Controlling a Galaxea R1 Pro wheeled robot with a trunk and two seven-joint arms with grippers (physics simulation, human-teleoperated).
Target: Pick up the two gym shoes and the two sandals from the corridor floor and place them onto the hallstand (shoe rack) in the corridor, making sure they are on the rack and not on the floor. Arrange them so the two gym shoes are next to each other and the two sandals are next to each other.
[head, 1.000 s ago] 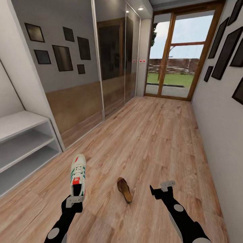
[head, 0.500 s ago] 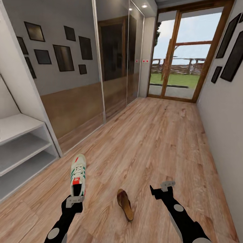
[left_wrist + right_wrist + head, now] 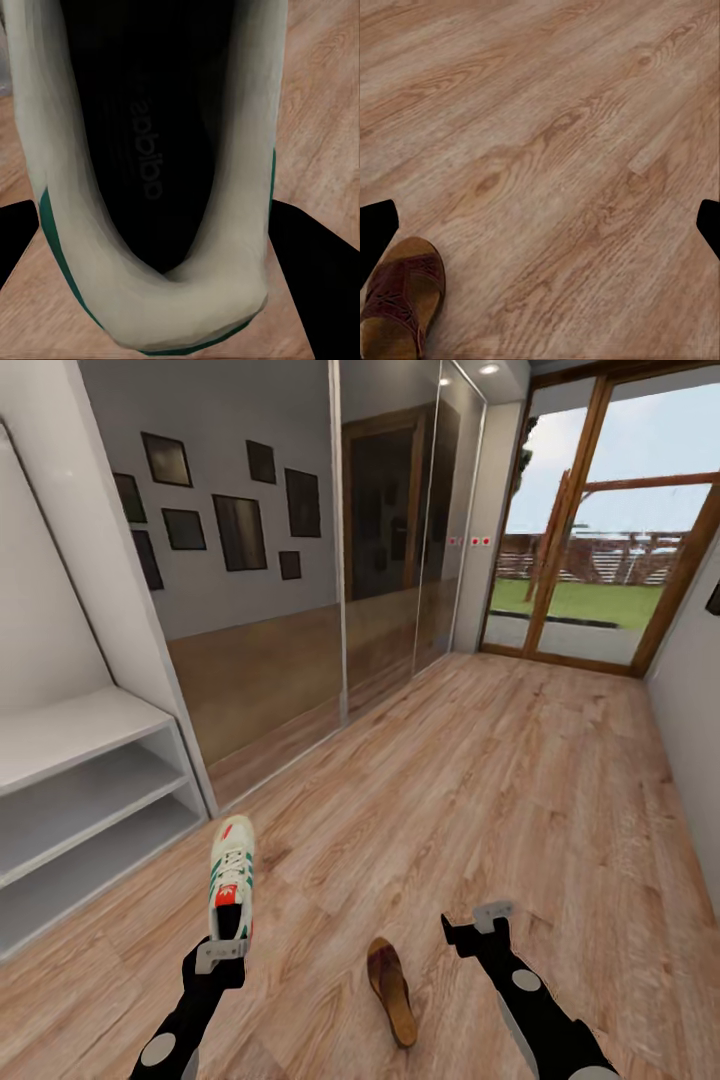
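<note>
The shoe rack (image 3: 80,780) stands at the left of the corridor, and the parts of its top and two low shelves that show are bare, so by this look no shoe has been put away yet. The wood floor (image 3: 520,780) stretches ahead to the glass door. One gym shoe (image 3: 231,875) is off the floor, heel held in the left claw (image 3: 221,952), which is clamped on the heel rim; the left wrist view looks straight into the shoe's dark opening. One brown sandal (image 3: 391,990) lies on the floor between the two arms, just beside the right claw (image 3: 478,922), whose fingers stand apart and hold nothing. Left to do, I judge: shelve this shoe, then the sandal, then find the other gym shoe and sandal.
</note>
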